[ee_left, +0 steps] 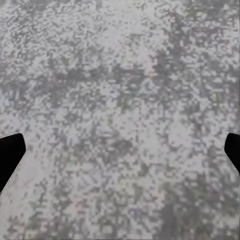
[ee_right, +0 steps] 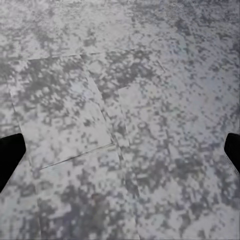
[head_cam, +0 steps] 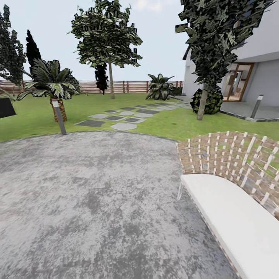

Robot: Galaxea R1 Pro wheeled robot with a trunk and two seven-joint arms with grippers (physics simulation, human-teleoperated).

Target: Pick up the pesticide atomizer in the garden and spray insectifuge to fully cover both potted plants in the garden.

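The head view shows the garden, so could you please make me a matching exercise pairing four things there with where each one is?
Things:
1. woven chair
2. palm
3. stepping stones
4. wooden fence

Places:
A. crossing the lawn beyond the patio
B. along the far edge of the lawn
C. on the patio at the right, with a white seat
D. on the grass at the left, behind a bollard lamp

Pairs: 1-C, 2-D, 3-A, 4-B
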